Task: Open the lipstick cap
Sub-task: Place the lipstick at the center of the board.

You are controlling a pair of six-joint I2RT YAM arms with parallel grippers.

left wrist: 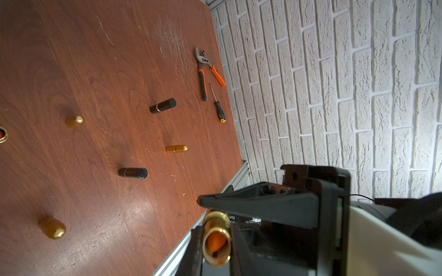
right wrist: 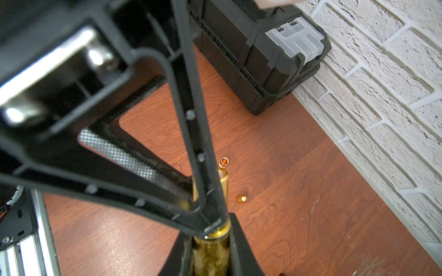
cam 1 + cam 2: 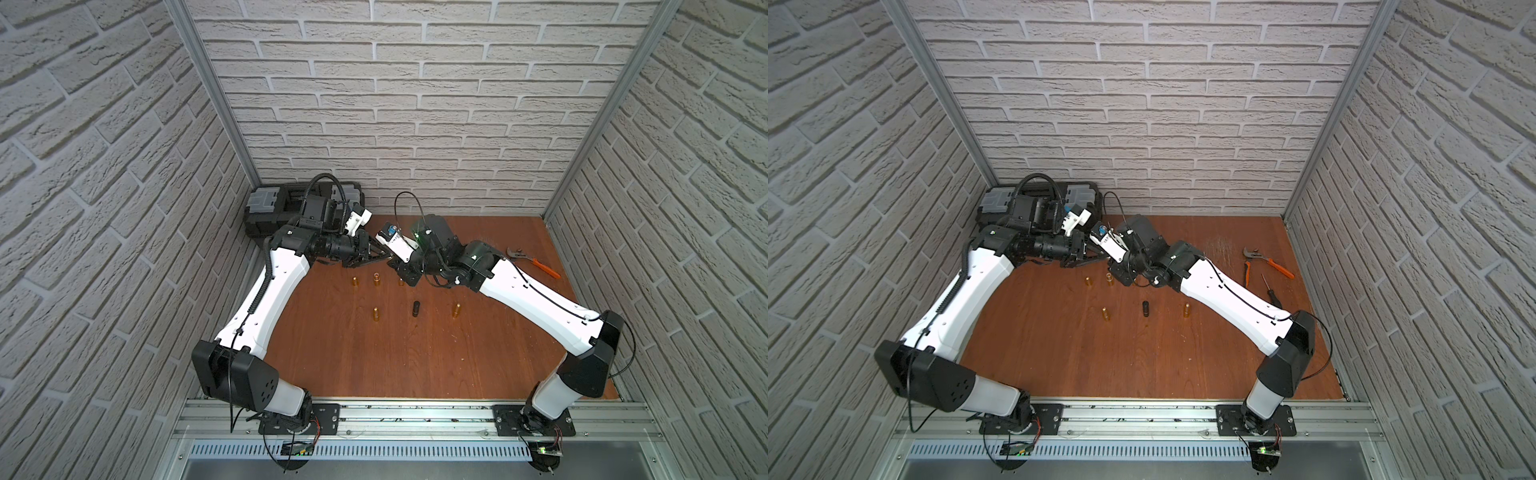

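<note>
Tightly, left claw [image 3: 389, 258] on lipstick [image 1: 216, 239]

The lipstick [image 1: 216, 239] is gold with an orange tip, the table [image 3: 415, 365] reddish wood-grain, the wall [image 3: 415, 104] white brick-patterned

Gold lipstick [image 2: 211, 257] gripped by right tool [image 2: 211, 247], left tool [image 2: 203, 203] (both closed)

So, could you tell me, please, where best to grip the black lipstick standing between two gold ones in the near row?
Take the black lipstick by its upper half, probably coming straight down from above: it stands upright, with bare table all around.
</note>
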